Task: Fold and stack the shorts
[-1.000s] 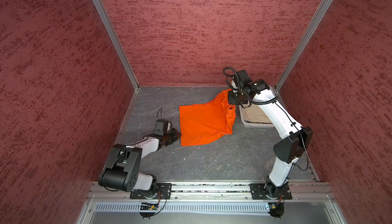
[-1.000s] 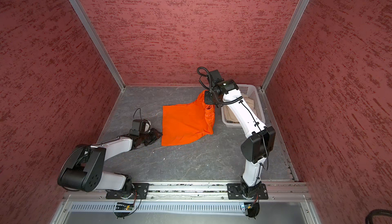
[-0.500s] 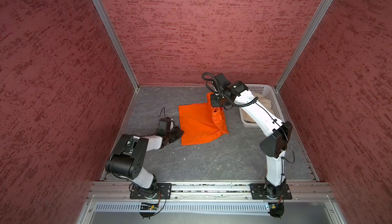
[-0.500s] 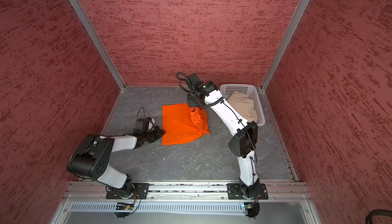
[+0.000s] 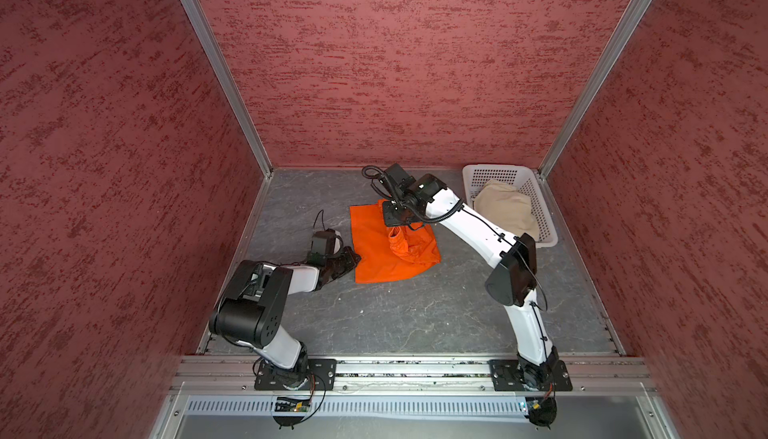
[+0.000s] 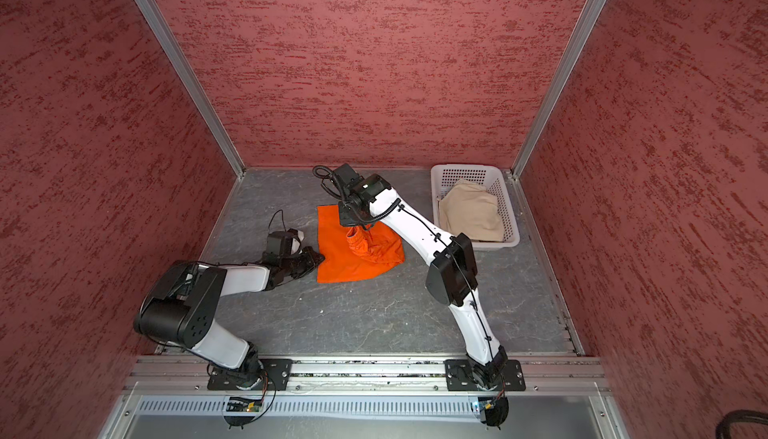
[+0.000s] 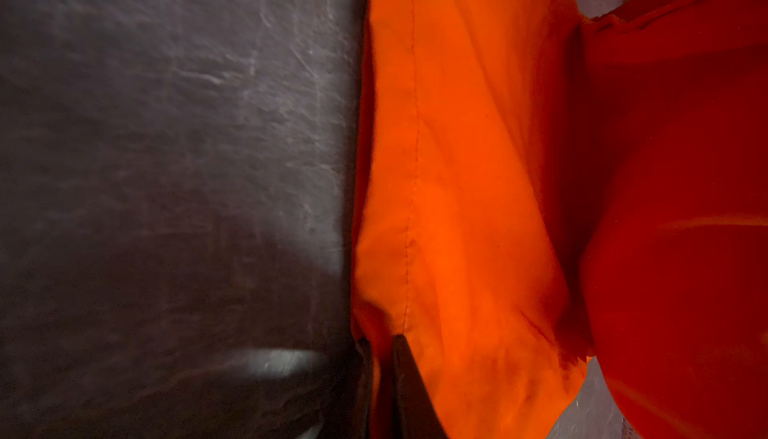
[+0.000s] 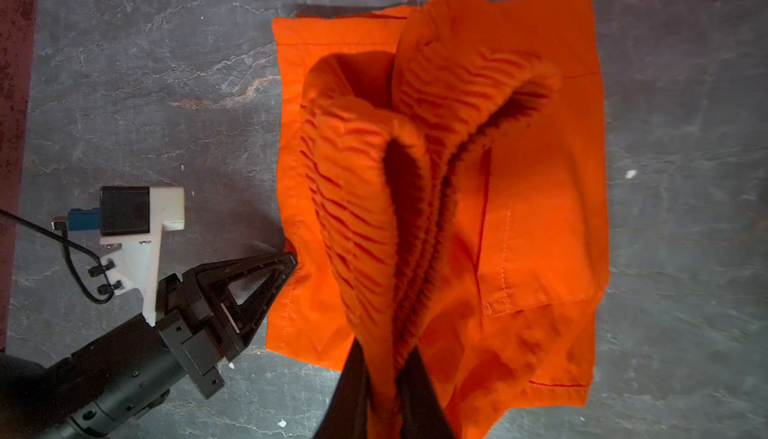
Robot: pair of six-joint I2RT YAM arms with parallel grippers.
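On grey tabletop, orange shorts lie half flat; right gripper pinches the ruffled waistband, left gripper an edge.

Table: spread shorts lie near the middle, somewhat toward the back. Basket sits in the back right corner, well apart from them, with the second shorts inside it. Left gripper is at the spread shorts' left edge, touching it. Right gripper is above their middle, with a bunched part raised over the flat layer beneath.
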